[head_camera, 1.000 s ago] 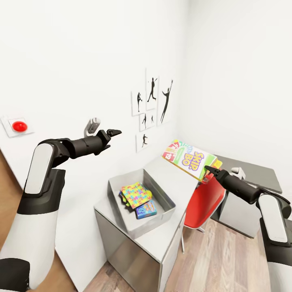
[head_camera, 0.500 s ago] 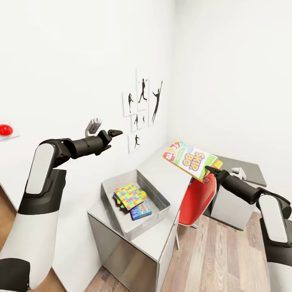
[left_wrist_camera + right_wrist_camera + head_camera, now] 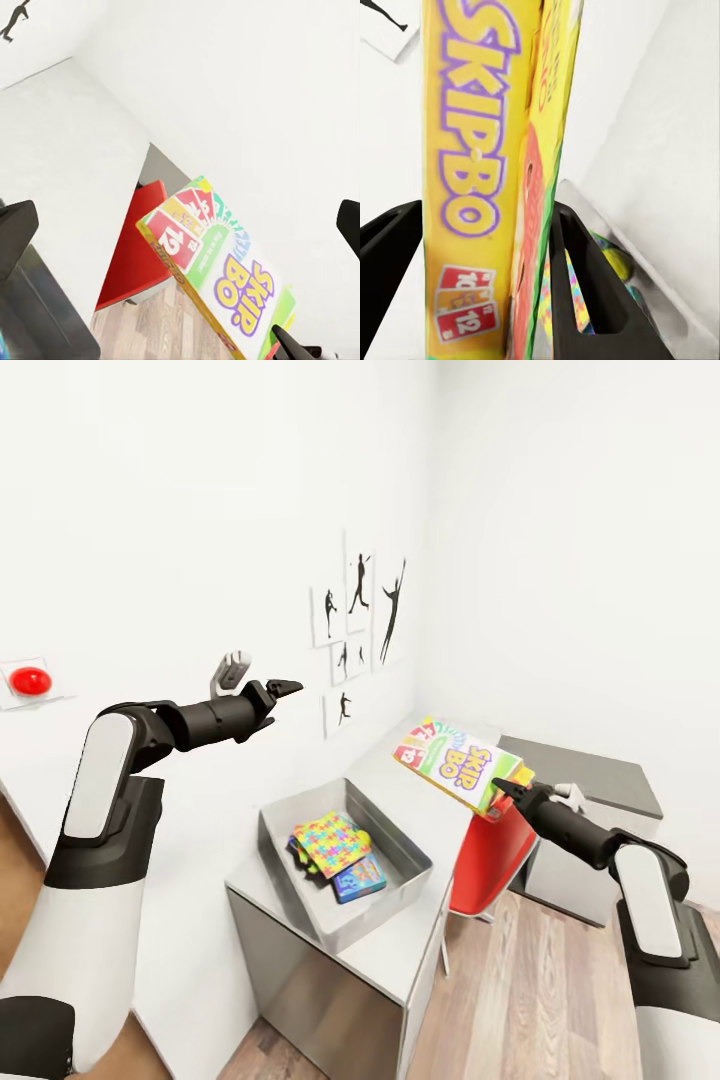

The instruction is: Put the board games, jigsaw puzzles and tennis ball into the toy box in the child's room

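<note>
Out on the left, the left gripper [image 3: 268, 690] hangs raised toward the wall with its fingers spread and empty, the arm stretched forward well clear of the toy box [image 3: 395, 840], which sits on the surface [image 3: 400, 950] with a jigsaw puzzle [image 3: 332, 841] inside. Over to the right, the right gripper [image 3: 505, 792] reaches out low, fingers pinching a single Skip-Bo board game [image 3: 458, 764] by one edge above the surface's far end, and with that edge-only pinch the tilted game could slide out or drop short of the box
</note>
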